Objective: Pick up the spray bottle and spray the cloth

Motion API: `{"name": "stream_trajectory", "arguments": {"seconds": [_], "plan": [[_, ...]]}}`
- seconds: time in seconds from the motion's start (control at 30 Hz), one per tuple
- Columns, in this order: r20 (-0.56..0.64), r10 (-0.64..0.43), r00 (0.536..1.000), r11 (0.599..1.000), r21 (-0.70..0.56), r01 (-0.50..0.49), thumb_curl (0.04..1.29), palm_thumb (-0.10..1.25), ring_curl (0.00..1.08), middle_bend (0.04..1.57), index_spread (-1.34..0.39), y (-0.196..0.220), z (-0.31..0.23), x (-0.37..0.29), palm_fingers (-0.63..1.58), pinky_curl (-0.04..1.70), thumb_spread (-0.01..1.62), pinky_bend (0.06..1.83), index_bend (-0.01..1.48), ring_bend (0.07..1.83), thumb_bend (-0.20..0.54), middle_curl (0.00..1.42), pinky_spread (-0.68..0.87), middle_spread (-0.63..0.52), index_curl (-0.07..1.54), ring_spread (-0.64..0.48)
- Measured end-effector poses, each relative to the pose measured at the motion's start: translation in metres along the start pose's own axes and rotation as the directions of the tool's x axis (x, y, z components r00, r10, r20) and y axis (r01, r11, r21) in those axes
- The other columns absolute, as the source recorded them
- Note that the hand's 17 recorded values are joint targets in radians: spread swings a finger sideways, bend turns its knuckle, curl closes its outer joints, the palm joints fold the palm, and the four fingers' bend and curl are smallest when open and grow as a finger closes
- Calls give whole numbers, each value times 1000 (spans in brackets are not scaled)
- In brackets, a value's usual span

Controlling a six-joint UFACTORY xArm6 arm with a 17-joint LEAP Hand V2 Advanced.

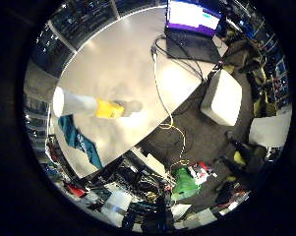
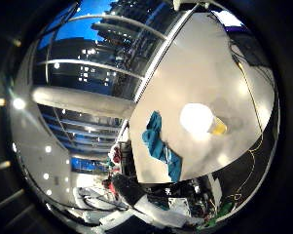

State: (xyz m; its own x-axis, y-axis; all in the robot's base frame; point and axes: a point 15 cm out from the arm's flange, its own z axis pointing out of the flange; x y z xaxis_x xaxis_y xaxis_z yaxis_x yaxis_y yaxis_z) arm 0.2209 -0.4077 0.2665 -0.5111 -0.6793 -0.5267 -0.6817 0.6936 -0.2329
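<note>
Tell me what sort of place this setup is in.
Probably a lab or workshop. A laptop sits open on the white table that holds the spray bottle and teal cloth, and cluttered equipment crowds the dark floor around it.

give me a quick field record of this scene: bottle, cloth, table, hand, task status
bottle: spray bottle, white body with yellow part, on the table, nothing holding it
cloth: teal cloth, crumpled, beside the bottle near the table edge
table: pale tabletop, laptop at the far end
hand: no part in view, palm well above the table
task status: bottle not yet picked up, cloth not yet sprayed
</note>
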Motion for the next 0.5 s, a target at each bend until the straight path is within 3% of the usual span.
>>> {"name": "stream_trajectory", "arguments": {"seconds": [0.5], "plan": [[68,18,998,999,-45,-14,292,254,266,196,-261,18,37,32,32,321,889,406,155,268,-30,321,393,97,267,173]]}}
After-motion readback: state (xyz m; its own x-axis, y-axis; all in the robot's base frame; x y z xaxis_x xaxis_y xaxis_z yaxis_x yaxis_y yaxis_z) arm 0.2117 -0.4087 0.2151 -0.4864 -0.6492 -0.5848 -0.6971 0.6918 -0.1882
